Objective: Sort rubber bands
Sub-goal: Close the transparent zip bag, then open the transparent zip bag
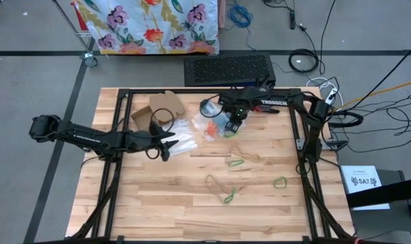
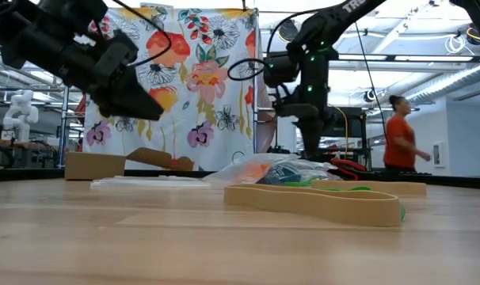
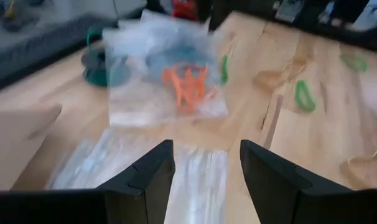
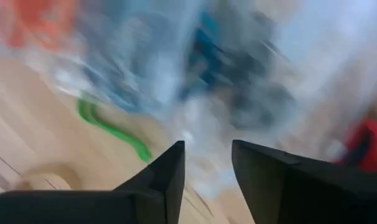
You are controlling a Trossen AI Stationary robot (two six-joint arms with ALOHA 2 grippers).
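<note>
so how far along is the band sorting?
Done: orange bands and blue bands sit in clear bags. In hand: nothing; right gripper hovers open over the bags, left gripper open over flat empty bags. Left: loose green and tan bands on the table.

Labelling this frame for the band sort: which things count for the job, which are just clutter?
Job:
- loose green rubber bands and tan rubber bands on the table
- orange rubber bands inside a clear bag
- right gripper, left gripper

Clutter:
- cardboard pieces
- flat clear bags
</note>
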